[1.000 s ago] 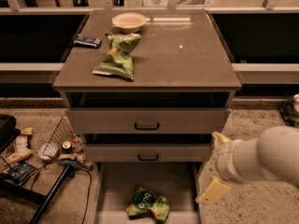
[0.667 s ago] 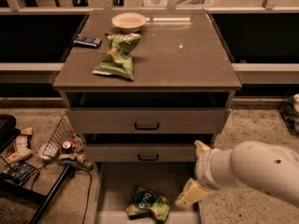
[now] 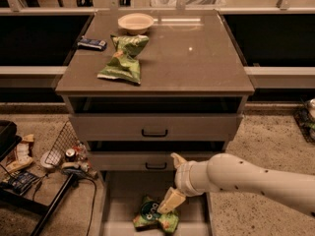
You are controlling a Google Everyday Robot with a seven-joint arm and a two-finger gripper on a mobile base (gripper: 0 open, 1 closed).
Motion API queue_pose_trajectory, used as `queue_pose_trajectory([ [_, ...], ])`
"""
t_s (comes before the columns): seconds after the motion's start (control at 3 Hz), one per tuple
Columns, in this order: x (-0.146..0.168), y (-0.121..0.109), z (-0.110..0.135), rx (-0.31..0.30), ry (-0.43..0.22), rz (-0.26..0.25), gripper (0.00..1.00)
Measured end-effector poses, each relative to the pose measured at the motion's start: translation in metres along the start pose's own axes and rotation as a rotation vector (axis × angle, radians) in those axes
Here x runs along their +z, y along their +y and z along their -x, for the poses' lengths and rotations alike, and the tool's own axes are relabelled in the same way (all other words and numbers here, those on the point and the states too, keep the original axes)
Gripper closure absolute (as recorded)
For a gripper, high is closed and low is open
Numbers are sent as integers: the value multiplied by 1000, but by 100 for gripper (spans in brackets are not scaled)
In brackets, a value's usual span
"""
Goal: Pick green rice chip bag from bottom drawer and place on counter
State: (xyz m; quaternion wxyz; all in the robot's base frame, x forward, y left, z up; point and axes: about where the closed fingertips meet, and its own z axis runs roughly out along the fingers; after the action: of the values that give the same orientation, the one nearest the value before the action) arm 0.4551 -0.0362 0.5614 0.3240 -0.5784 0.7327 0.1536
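Going left to right: there's a wire basket [image 3: 61, 146] and some clutter on the floor, left of the cabinet. Up on the counter [image 3: 197, 68], a small dark packet [image 3: 91, 43] sits by the back-left corner. The paler green bag [image 3: 123, 60] lies near the left edge and a bowl [image 3: 136, 21] sits by the back edge. None of that is what we're after.

Both upper drawers [image 3: 155, 127] look slightly ajar. Below the counter's front edge, the bottom drawer [image 3: 120, 203] is pulled right out. The green rice chip bag [image 3: 153, 216] lies on its floor, a bit left of the middle.

The change is in the arm [image 3: 246, 176]. A second ago it was off past the drawer's right side, and now it has swung left and dipped in. So the gripper [image 3: 170, 182] is now inside the drawer, right over the bag's upper-right part.

The fingers [image 3: 171, 200] are spread wide with nothing between them. One points up toward the middle drawer, and the other reaches down and looks to be touching the bag, or very nearly.

The bag hasn't budged and isn't gripped. So I'd say the reach is basically done and the grab comes next, then the lift to the counter's open right side.
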Motion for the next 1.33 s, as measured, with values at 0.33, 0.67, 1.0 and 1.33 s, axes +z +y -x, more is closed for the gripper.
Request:
queue_pose_trajectory([
  [0.33,60,4,-19,29,-56,61,0],
  [0.67,98,13,-41,74,-116,97,0],
  [1.0,104,16,-47,130,-212,132,0],
  [1.33,103,22,-50,137,-221,152,0],
])
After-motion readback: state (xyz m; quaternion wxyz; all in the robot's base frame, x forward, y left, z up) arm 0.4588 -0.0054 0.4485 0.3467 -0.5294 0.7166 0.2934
